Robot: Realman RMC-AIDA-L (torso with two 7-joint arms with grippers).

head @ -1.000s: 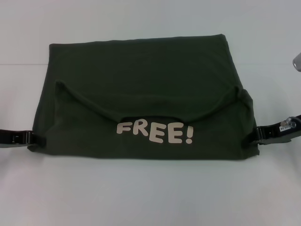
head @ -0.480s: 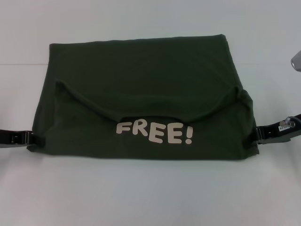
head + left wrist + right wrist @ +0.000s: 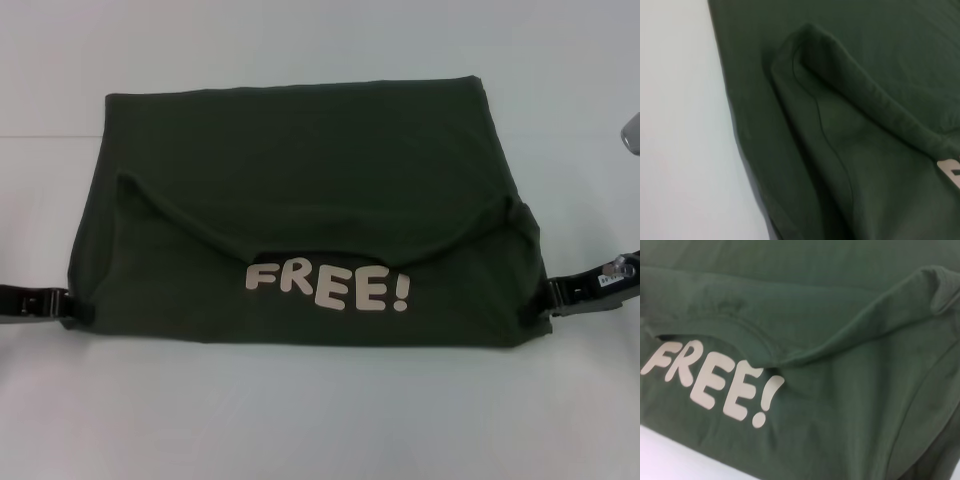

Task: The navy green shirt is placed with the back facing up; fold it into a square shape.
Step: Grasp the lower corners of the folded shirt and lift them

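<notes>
Both pincers sit at the near corners of the navy green shirt (image 3: 300, 210), which lies folded on the white table (image 3: 320, 420) as a broad dark olive block stretched between them. The left gripper (image 3: 62, 303) meets the cloth's near-left corner and the right gripper (image 3: 553, 296) its near-right corner; both are closed on the fabric, though the fingertips are lost against the dark cloth. A curved hem runs across the shirt from one pincer's side towards the other, dipping in the middle, and just nearer than that dip the pale "FREE!" lettering (image 3: 328, 286) faces up. The left wrist view shows what the head view does not: a thick rolled fold (image 3: 860, 85) with a stitched seam, and the shirt's edge lying on the table (image 3: 680, 125). The right wrist view gives the lettering (image 3: 710, 382) close, with a ridge of raised fabric (image 3: 855, 335) beyond it.
</notes>
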